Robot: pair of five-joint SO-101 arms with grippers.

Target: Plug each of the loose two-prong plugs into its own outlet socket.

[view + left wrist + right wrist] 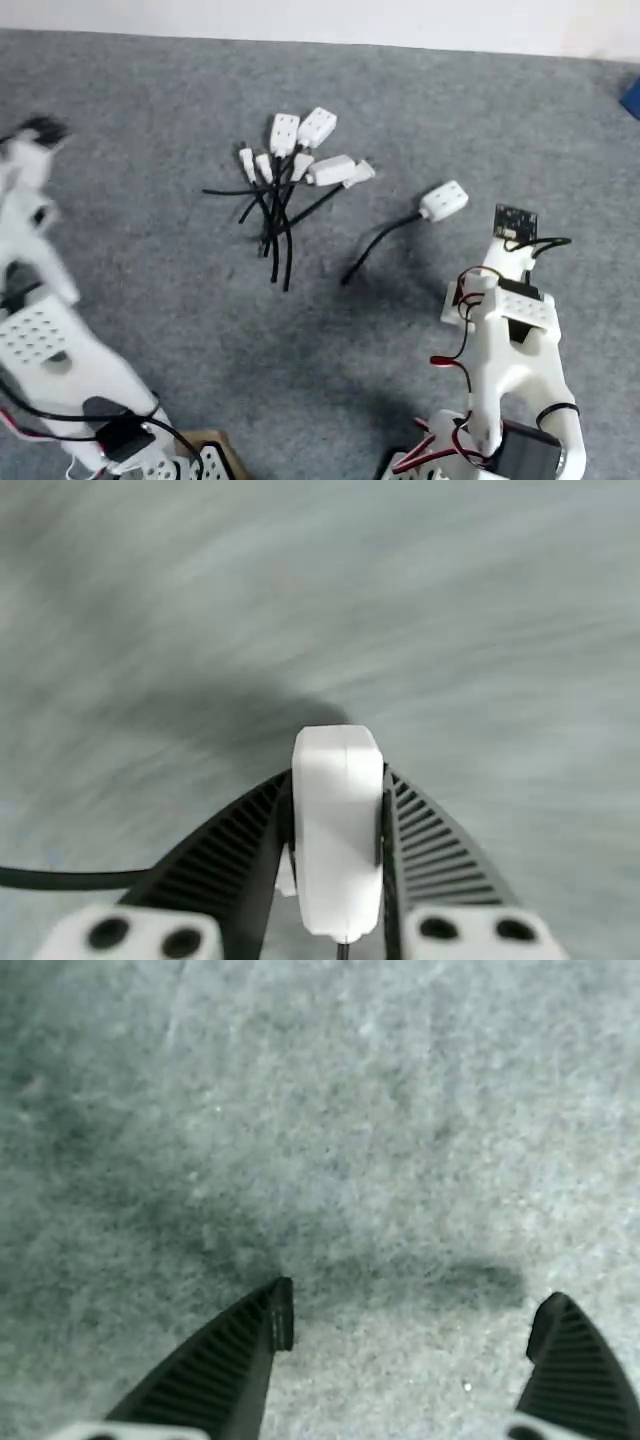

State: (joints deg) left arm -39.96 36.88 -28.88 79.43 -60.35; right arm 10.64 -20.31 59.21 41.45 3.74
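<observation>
The left pincer (337, 778) squeezes one white cord piece (337, 830) to carry it, the right pincer (415, 1315) hangs wide open and empty, and the other plugs (330, 170) lie heaped at twelve o'clock on the tabletop (150, 120).

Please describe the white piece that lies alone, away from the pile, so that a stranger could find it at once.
On the grey mat, find the pile of white pieces and black cables in the middle. Between it and the right arm lies one white block trailing a single black cable. Unlike the others, it touches no other piece.
</observation>
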